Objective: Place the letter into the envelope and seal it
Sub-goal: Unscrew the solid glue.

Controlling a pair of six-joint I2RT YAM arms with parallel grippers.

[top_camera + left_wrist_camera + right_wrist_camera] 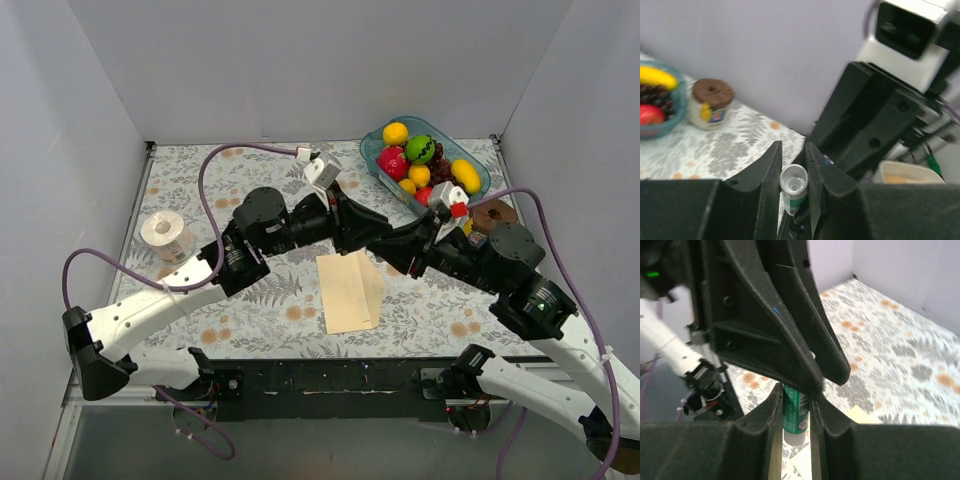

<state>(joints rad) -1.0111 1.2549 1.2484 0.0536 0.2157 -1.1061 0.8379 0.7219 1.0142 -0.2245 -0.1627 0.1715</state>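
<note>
Fern-print cloth (250, 300), flat cream envelope (345, 295); left pincer (793, 160), right pincer (796, 401) clamp glue tube (796, 416).

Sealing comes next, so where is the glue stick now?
Centre table, between the arms: the glue stick is held in the right gripper, the left gripper around its top, near the envelope.

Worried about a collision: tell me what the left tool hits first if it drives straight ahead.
The right tool, whose black body fills the view just past the glue stick that both tools clamp; exact gap unclear.
</note>
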